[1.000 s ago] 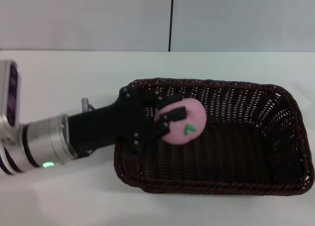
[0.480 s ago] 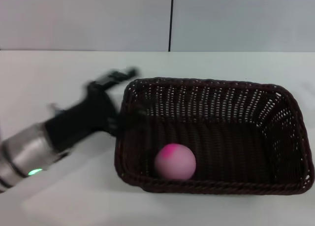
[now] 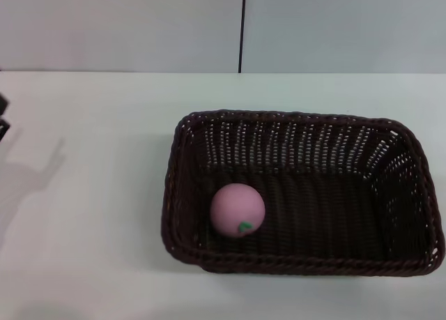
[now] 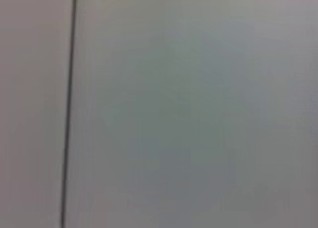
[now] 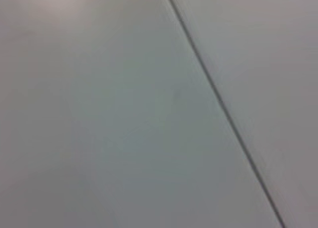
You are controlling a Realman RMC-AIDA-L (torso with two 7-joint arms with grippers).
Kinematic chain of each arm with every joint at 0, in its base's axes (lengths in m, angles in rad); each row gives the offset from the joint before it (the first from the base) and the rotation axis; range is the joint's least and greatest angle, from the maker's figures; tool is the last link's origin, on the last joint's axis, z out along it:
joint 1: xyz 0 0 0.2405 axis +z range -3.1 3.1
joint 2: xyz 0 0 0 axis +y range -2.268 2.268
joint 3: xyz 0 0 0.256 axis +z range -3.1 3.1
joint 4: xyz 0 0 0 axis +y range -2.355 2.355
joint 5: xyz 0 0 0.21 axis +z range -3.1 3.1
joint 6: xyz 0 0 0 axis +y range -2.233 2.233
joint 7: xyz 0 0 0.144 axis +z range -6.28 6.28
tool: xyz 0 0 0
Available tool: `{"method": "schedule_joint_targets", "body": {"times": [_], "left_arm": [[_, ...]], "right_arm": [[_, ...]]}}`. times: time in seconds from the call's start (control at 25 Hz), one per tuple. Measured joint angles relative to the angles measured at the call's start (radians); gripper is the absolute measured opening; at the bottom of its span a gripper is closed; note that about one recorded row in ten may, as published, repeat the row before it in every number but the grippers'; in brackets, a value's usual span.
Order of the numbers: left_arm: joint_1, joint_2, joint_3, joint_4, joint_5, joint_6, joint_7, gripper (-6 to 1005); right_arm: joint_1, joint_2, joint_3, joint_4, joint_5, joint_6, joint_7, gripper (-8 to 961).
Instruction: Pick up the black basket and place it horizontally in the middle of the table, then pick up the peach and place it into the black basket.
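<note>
Gone from over the table (image 3: 104,264) is the left arm: half a second ago it was drawing back past the basket's left end, and a second ago its gripper hung inside the basket with the peach between its fingers. Only a dark sliver (image 3: 3,118) shows at the left edge of the head view, with a faint shadow on the white top beside it. The left fingers are spread wide. No part of the right gripper shows in any view.

Inside the basket (image 3: 411,187), the peach (image 3: 237,209) has rolled a little; it rests free on the woven floor near the left end, close to the near wall, its green leaf mark facing the camera low on its front. Lying lengthwise across the table, right of centre, the basket sits where it did before.

Both wrist views show only a plain pale surface crossed by a thin dark line.
</note>
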Motion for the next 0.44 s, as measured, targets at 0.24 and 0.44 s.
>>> {"method": "schedule_joint_targets", "body": {"times": [0.24,0.44], "left_arm": [[0.010,-0.004,-0.012,-0.026,0.001,-0.048,0.076,829],[0.015,-0.003,-0.019,-0.057,0.001,-0.054,0.116,829]], "right_arm": [[0.008,0.000,-0.005,0.016,-0.008,0.003,-0.014,506],[0.028,0.000,-0.002,0.026,-0.009,0.019,-0.021,506]]}}
